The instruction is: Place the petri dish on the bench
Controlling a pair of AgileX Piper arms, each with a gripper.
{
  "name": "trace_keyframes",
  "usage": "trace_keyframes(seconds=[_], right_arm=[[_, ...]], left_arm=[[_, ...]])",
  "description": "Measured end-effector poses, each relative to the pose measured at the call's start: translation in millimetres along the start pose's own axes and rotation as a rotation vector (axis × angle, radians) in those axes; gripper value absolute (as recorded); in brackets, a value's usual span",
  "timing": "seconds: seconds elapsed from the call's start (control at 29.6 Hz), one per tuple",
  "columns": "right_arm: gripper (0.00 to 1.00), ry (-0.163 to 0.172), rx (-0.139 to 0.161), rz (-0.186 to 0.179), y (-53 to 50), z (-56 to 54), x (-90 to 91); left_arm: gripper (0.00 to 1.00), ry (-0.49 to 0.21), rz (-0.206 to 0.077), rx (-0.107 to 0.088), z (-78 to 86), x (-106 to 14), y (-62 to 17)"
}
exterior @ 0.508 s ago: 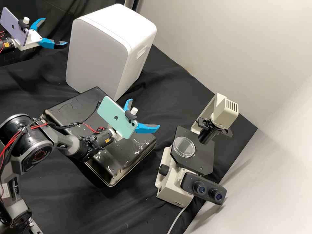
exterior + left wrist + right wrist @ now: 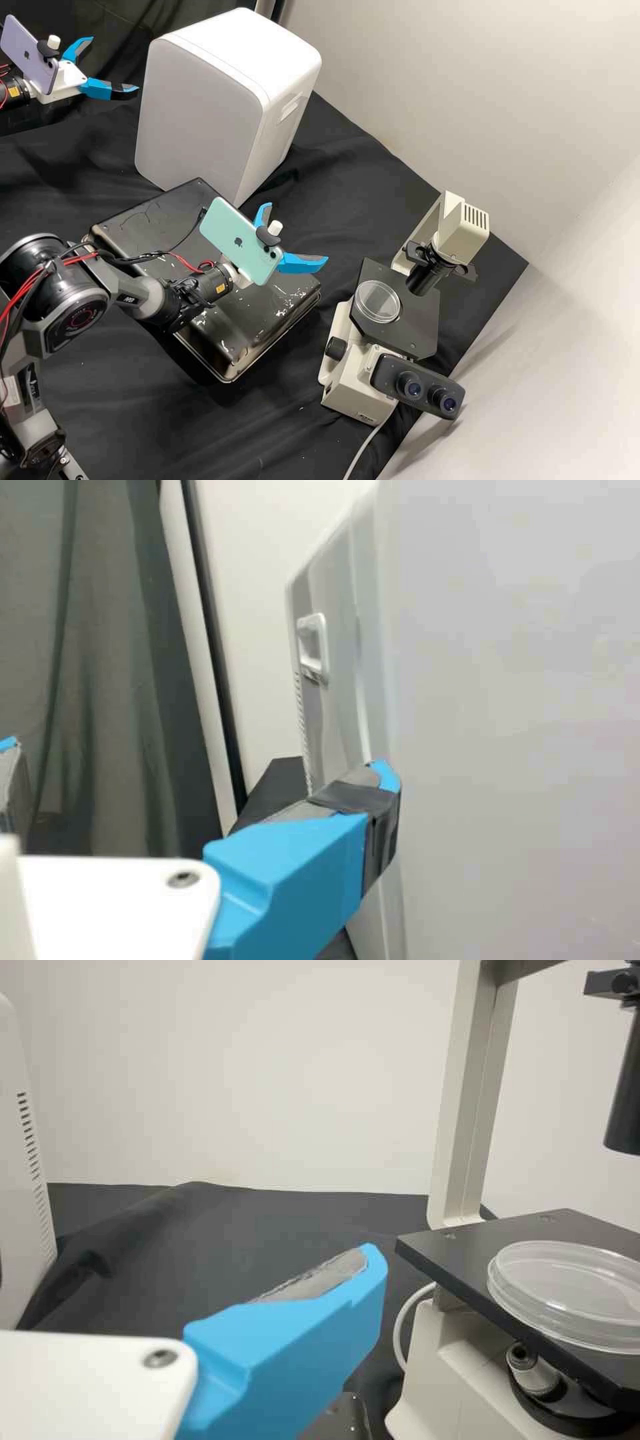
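My right tool [image 2: 297, 232] gapes empty, black tabletop [image 2: 347, 200] between it and the petri dish [image 2: 377, 301] by the microscope stage [image 2: 407, 333] edge; left tool [image 2: 113, 63] likewise spread.

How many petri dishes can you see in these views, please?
1. The petri dish lies on the microscope stage, below the condenser, with the right gripper open and apart from it. Another could be hidden behind the white box.
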State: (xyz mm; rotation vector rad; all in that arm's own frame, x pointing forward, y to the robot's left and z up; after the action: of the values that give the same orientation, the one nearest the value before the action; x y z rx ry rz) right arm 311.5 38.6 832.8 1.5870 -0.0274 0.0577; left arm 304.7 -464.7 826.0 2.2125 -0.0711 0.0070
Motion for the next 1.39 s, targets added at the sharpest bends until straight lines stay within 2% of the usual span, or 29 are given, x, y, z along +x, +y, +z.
trace_keyframes(seconds=[0.07, 0.17, 0.41, 0.51, 0.61, 0.78, 0.95, 1.02, 1.08, 1.18, 1.29, 1.35, 1.39], right_arm=[[1.0, 0.0, 0.0, 0.0, 0.0, 0.0, 0.0], [1.0, 0.0, 0.0, 0.0, 0.0, 0.0, 0.0], [1.0, 0.0, 0.0, 0.0, 0.0, 0.0, 0.0], [1.0, 0.0, 0.0, 0.0, 0.0, 0.0, 0.0], [1.0, 0.0, 0.0, 0.0, 0.0, 0.0, 0.0], [1.0, 0.0, 0.0, 0.0, 0.0, 0.0, 0.0], [1.0, 0.0, 0.0, 0.0, 0.0, 0.0, 0.0], [1.0, 0.0, 0.0, 0.0, 0.0, 0.0, 0.0], [1.0, 0.0, 0.0, 0.0, 0.0, 0.0, 0.0], [1.0, 0.0, 0.0, 0.0, 0.0, 0.0, 0.0], [1.0, 0.0, 0.0, 0.0, 0.0, 0.0, 0.0], [1.0, 0.0, 0.0, 0.0, 0.0, 0.0, 0.0], [1.0, 0.0, 0.0, 0.0, 0.0, 0.0, 0.0]], left_arm=[[1.0, -0.02, -0.011, 0.004, 4.1, -3.1, -2.5], [1.0, -0.08, -0.026, -0.019, 16.0, -14.0, -3.8], [1.0, -0.203, -0.027, -0.028, 39.2, -41.2, -1.3], [1.0, -0.249, -0.026, -0.028, 45.6, -52.6, -4.8], [1.0, -0.293, -0.034, -0.024, 50.8, -64.7, -11.9], [1.0, -0.383, -0.064, -0.014, 60.1, -88.3, -25.3], [1.0, -0.453, -0.066, -0.019, 67.9, -109.5, -29.8], [1.0, -0.488, -0.081, -0.011, 72.3, -119.0, -33.0], [1.0, -0.523, -0.094, 0.017, 76.2, -127.3, -36.7], [1.0, -0.562, -0.101, 0.039, 80.3, -137.1, -39.2], [1.0, -0.588, -0.102, 0.055, 83.0, -146.3, -40.4], [1.0, -0.608, -0.107, 0.051, 85.2, -152.6, -41.5], [1.0, -0.618, -0.106, 0.056, 86.7, -154.3, -41.6]])
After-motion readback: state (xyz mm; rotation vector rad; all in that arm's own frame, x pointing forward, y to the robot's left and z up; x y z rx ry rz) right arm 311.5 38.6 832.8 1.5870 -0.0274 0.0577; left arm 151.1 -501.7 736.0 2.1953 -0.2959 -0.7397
